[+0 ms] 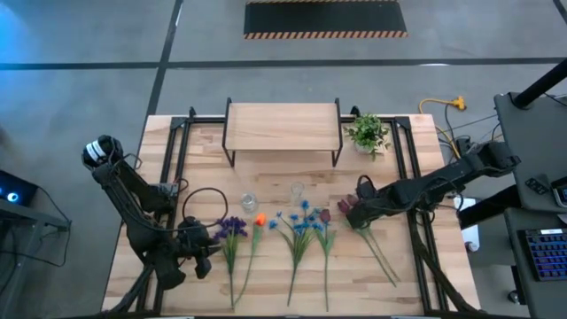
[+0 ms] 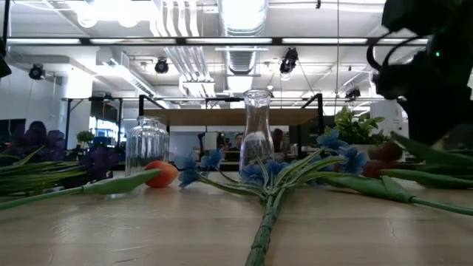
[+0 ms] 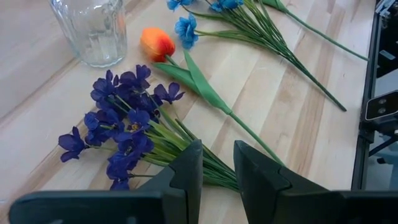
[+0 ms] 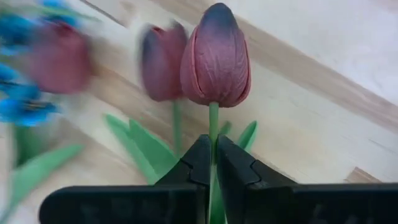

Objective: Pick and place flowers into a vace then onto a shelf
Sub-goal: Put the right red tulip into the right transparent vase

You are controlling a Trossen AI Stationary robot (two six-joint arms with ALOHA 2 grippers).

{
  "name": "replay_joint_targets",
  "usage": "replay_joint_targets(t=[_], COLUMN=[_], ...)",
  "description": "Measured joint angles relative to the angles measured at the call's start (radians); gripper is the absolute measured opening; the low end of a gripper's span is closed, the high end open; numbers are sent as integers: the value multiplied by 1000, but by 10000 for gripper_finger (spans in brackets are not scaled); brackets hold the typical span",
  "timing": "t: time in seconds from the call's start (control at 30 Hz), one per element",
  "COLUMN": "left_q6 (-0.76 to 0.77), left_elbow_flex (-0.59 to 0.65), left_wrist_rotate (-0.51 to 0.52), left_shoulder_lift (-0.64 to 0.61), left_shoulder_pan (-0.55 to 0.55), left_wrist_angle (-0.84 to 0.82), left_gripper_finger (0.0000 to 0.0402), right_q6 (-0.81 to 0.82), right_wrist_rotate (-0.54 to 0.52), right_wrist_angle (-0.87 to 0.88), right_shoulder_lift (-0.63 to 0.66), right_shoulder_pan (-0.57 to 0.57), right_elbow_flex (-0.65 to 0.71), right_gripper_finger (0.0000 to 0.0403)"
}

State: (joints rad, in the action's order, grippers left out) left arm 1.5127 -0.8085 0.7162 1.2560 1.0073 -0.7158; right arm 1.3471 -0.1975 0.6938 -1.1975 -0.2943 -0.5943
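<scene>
Fingers [image 4: 198, 163] of right arm pinch tulip [image 4: 216, 59] stem, reaching low.

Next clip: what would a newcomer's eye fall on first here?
First the row of flowers lying flat across the table's front half: a purple cluster, an orange bud and blue blooms. Then the right gripper, shut on the stem of a dark red tulip at the right end of the row. The left gripper hangs over the purple cluster's stems, with two empty glass vases just behind the flowers.
</scene>
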Motion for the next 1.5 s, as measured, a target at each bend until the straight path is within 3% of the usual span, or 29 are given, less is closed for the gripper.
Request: replay_joint_targets(t=[0.2,0.4,0.57,0.8,1.17,1.5], left_q6=[0,0,-1,-2,-2,-2], left_elbow_flex=[0,0,0,1,1,1], left_wrist_rotate=[0,0,0,43,81,82], left_shoulder_lift=[0,0,0,0,0,0], left_shoulder_pan=[0,0,-3,-19,-26,-26], left_wrist_angle=[-1,-7,-7,-6,-3,-3], left_gripper_finger=[74,74,74,74,74,74], right_q6=[-67,-239,-485,-873,-1258,-1400], right_wrist_rotate=[-105,-303,-472,-616,-643,-609], right_wrist_angle=[3,-4,-131,-358,-610,-820], right_shoulder_lift=[102,172,180,95,-115,-210], right_shoulder_pan=[0,0,0,1,24,47], right_elbow_flex=[-60,-178,-276,-410,-605,-662], right_gripper_finger=[9,9,9,9,9,9])
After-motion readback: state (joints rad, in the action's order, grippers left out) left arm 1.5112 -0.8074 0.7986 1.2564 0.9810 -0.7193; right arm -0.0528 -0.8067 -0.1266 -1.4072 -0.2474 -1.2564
